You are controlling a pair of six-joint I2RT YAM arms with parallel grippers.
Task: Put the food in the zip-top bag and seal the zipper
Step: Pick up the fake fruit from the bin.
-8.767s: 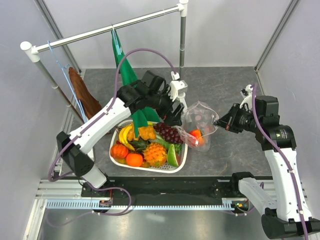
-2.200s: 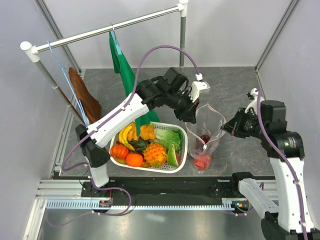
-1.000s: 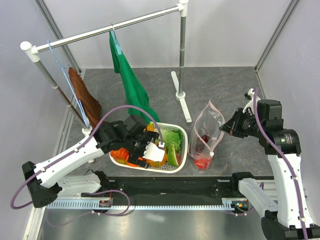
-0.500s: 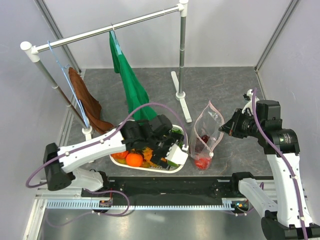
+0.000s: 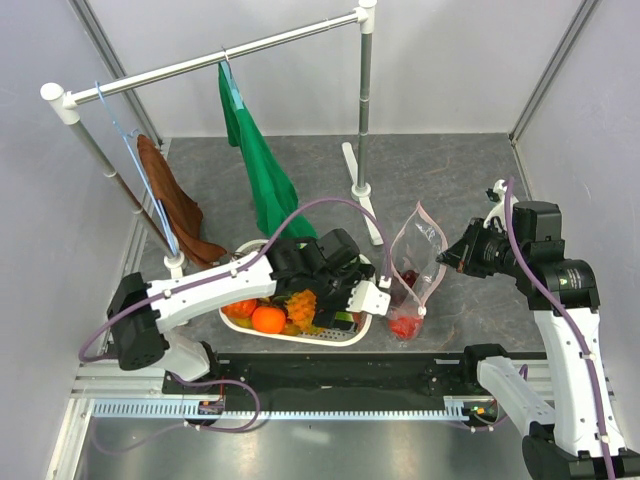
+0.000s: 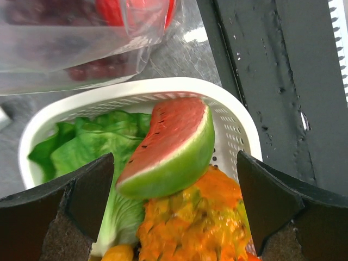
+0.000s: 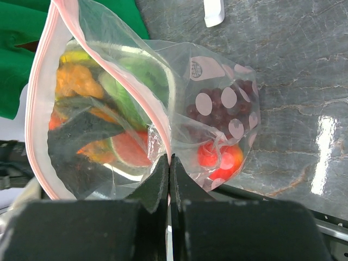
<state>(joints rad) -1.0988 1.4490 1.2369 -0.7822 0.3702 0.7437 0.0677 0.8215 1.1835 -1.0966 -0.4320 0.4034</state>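
The zip-top bag stands open right of the white basket, its pink zipper running round the mouth. Purple grapes and a red fruit lie in it. My right gripper is shut on the zipper strip at the bag's right edge and also shows in the right wrist view. My left gripper is open above the basket's right end. Between its fingers lie a watermelon slice, a pineapple and green lettuce.
An orange and other toy food fill the basket. A clothes rail with a green cloth and a brown cloth stands behind. Its post foot is near the bag. The black base rail runs along the front.
My left gripper has come back from the bag to the basket and moved right across it, now over the watermelon end. My right gripper still holds the bag's edge.
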